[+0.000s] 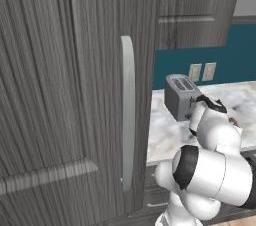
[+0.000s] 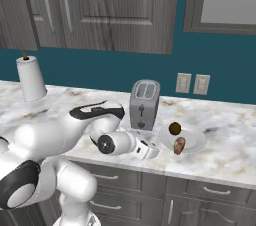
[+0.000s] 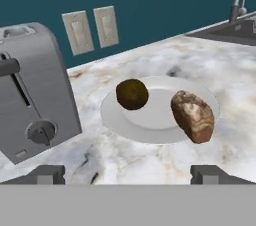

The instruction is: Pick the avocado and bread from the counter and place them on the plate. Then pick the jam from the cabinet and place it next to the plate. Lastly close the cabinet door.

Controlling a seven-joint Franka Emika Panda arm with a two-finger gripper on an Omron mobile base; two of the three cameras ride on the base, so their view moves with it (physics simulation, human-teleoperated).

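Two dark fingertips of the gripper [image 3: 128,174], spread apart and empty, face the plate [image 3: 150,125] holding the firm avocado [image 3: 132,94] and soft, light bread [image 3: 193,116] beside the toaster [image 3: 30,95].

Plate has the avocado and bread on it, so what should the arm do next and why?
Probably pull the open, empty gripper back from the plate and turn toward the cabinet door for the jam. The avocado and bread already lie on the plate.

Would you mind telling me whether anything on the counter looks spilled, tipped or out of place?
Nothing stands out. The avocado and bread both sit on the plate, apart from each other, and the toaster stands upright beside it.
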